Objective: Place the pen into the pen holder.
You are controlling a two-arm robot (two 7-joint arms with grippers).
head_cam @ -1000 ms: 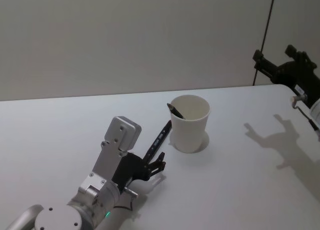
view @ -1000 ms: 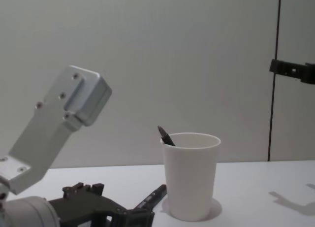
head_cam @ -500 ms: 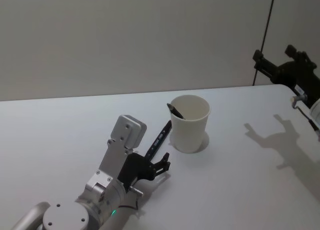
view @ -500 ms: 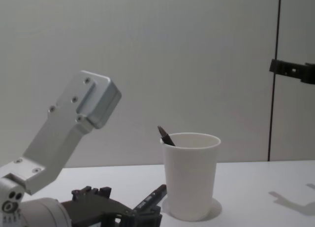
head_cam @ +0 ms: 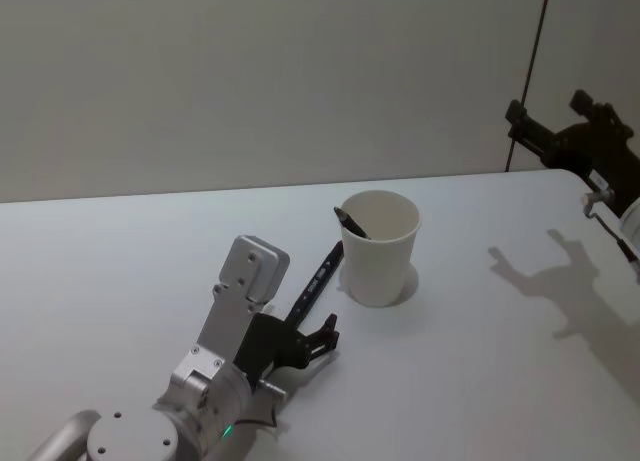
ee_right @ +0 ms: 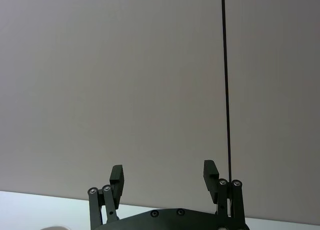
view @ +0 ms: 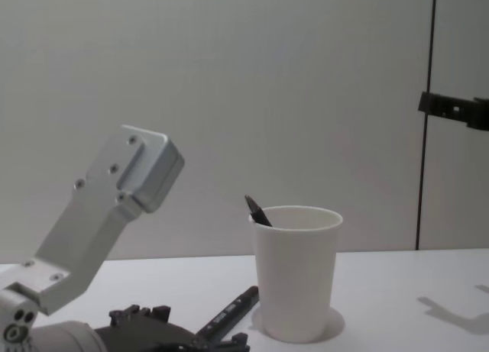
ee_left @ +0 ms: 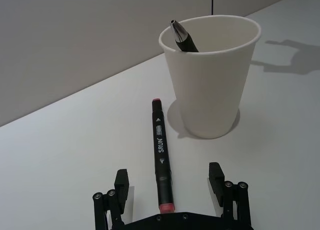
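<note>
A black marker pen (ee_left: 160,155) with pink ends lies flat on the white table, pointing at the pen holder (ee_left: 212,85). The holder is a white paper cup standing upright, with another dark pen (ee_left: 183,36) leaning inside it. My left gripper (ee_left: 169,179) is open and low over the table, one finger on each side of the pen's near end, not closed on it. In the head view the pen (head_cam: 320,276) runs from the left gripper (head_cam: 318,333) to the cup (head_cam: 380,246). My right gripper (head_cam: 548,116) hangs open in the air, far right.
The white table (head_cam: 120,271) spreads wide on both sides of the cup, with a plain wall behind it. The right arm's shadow (head_cam: 545,271) falls on the tabletop right of the cup. A dark vertical seam (view: 428,115) runs down the wall.
My left gripper has sunk lower toward the table over the pen's near end, and more of the pen now shows. Pen, cup and right arm have not moved.
</note>
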